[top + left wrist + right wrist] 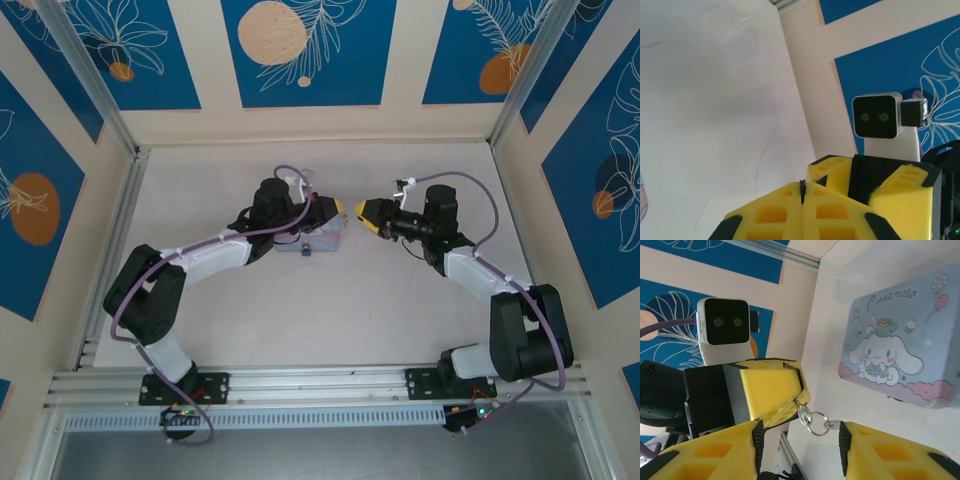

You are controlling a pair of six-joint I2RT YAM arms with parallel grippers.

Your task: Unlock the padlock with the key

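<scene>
My left gripper [339, 208] is shut on the key [804, 413]. The key's silver head sticks out of the yellow fingertips, and a thin dark edge of it [802, 188] shows between the pressed pads. A small ring [818, 423] hangs from the head with a second little key [833, 425] on it. My right gripper [800, 440] faces the left one tip to tip, open, and the ring and second key hang in front of its fingers. The padlock [306, 250] is a tiny dark-blue speck at the near edge of the tin, below the left gripper.
A pale blue cartoon tin [902, 352] lies flat on the white table, under the left wrist in the top view [312, 238]. Enclosure walls stand on three sides, with an aluminium rail [300, 380] along the near edge by the arm bases.
</scene>
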